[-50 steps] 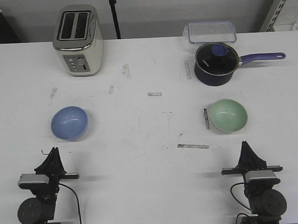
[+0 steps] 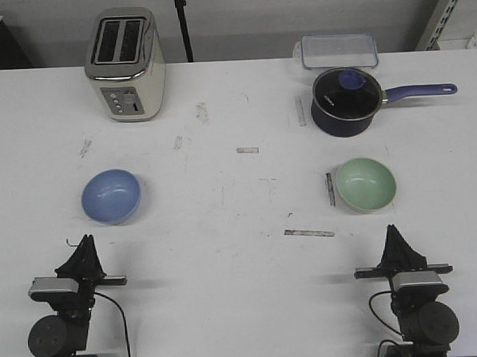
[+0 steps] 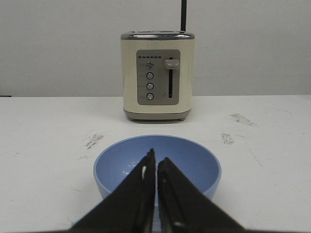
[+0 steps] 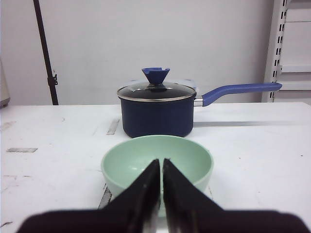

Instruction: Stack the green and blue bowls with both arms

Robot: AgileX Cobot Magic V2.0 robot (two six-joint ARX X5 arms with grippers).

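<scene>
Toaster (image 2: pixel 125 64) beyond blue bowl (image 2: pixel 111 195), saucepan (image 2: pixel 345 101) beyond green bowl (image 2: pixel 366 183). Left gripper (image 2: pixel 85 249) and right gripper (image 2: pixel 394 238) clenched, low, near the bowls.

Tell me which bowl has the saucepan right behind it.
The green bowl, on the right arm's side: the lidded navy saucepan stands just beyond it. The blue bowl on the left side has the toaster behind it instead.

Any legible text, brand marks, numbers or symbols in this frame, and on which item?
None can be read.
toaster: marks above its buttons and small icons on them, too small and blurred to read.
saucepan: faint light mark on its lid in the front view, unreadable.
blue bowl, green bowl: plain.
</scene>
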